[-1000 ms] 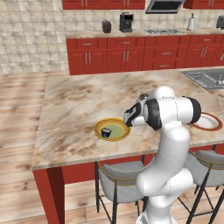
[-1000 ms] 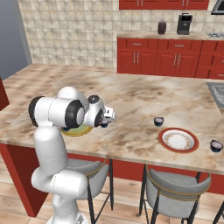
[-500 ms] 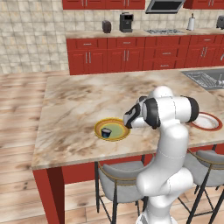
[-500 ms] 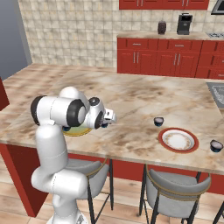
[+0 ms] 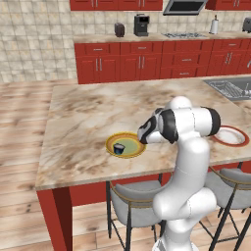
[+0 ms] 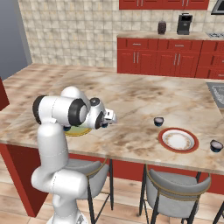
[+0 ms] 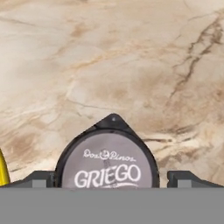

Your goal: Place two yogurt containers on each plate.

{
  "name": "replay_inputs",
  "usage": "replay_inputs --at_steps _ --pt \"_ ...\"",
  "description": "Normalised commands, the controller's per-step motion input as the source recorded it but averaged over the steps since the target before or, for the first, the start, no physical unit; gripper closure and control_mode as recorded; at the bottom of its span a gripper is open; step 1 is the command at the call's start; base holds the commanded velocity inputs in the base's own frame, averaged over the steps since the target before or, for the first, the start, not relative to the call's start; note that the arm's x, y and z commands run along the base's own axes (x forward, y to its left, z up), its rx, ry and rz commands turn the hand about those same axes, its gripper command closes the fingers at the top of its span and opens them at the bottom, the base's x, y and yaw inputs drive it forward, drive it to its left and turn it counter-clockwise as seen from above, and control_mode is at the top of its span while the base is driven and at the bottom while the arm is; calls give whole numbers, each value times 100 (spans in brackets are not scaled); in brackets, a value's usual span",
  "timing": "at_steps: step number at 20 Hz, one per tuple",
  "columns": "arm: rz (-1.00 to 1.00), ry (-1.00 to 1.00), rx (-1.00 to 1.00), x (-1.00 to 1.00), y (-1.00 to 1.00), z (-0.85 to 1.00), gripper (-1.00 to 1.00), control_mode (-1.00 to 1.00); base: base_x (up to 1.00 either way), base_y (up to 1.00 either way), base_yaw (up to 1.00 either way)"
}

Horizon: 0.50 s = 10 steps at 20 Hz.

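since a second ago the arm has barely shifted, its claw (image 5: 142, 135) edging along beside the yellow plate (image 5: 126, 145).

left base view: one yogurt cup (image 5: 118, 147) sits on that plate, just left of the claw; the red plate (image 5: 229, 136) lies well apart to the right.

right base view: two loose cups (image 6: 159, 121) (image 6: 215, 145) flank the red plate.

hand view: a cup (image 7: 108, 162) sits between the fingertips (image 7: 37, 179), which are not yet closed on it; the yellow rim shows at the left edge, so the drop lies that way.

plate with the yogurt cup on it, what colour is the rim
Yellow-orange rim around a pale green centre on the plate; clearest in the left base view.
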Motion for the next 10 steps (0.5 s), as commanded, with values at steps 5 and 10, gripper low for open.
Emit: replay_inputs --at_steps 5,10 --pt "0 0 0 8 1 -11 -100 -100 0 0 0" --pt "0 0 0 1 0 -3 100 -100 0 0 0"
